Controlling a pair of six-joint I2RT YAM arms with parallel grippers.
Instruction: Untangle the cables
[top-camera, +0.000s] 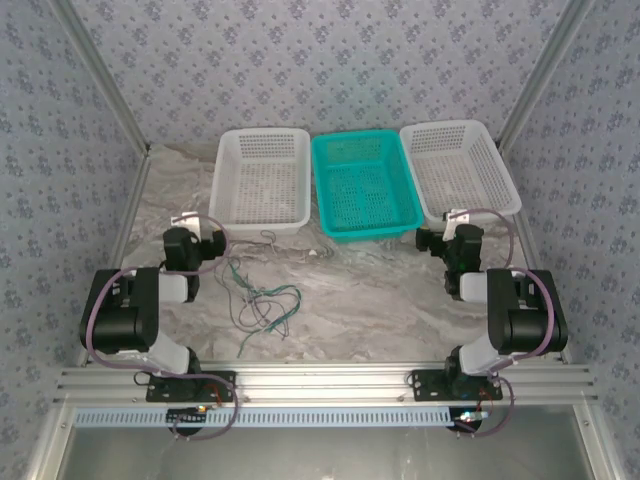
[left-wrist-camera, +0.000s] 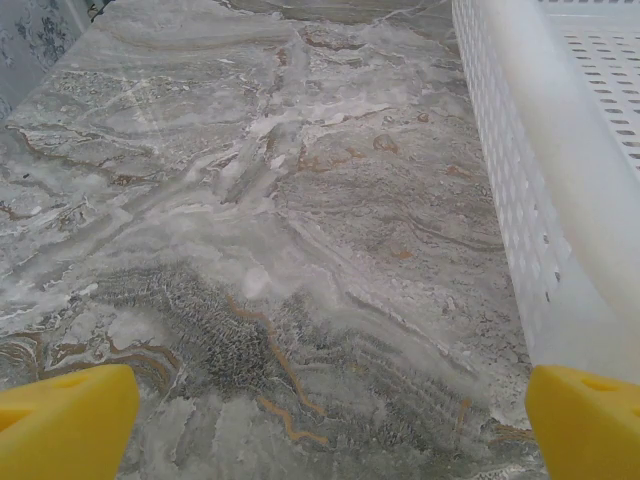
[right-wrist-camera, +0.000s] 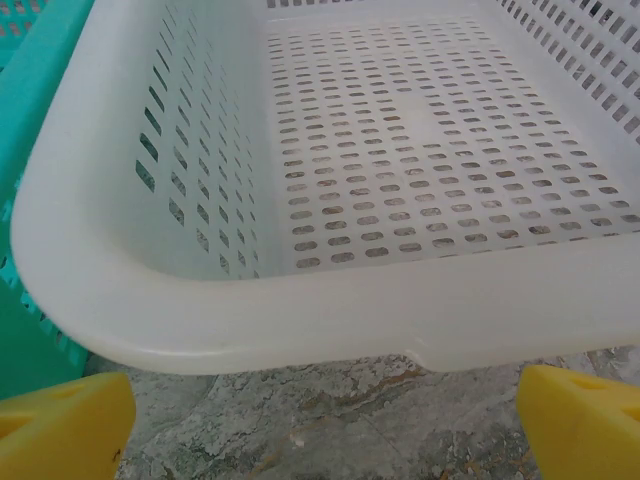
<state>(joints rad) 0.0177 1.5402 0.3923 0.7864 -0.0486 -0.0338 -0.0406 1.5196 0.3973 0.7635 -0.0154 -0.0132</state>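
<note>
Marble table (top-camera: 400, 295) | cables (top-camera: 262, 300) beside left fingers (top-camera: 196, 240) | right fingers (top-camera: 450, 240) far | both released, empty

One left arm (top-camera: 125, 310), folded at the near left, elbow outward, wrist pointing far; left gripper (left-wrist-camera: 325, 428), yellow fingertips (left-wrist-camera: 65, 420) spread wide, nothing between them. One right arm (top-camera: 520, 315), mirrored at the near right; right gripper (right-wrist-camera: 322, 428) likewise spread wide, holding nothing.

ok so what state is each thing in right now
cables, tangled in a loose heap on the table, not held
left white basket, empty
teal basket, empty
right white basket, empty
left claw, open, holding nothing
right claw, open, holding nothing
</note>
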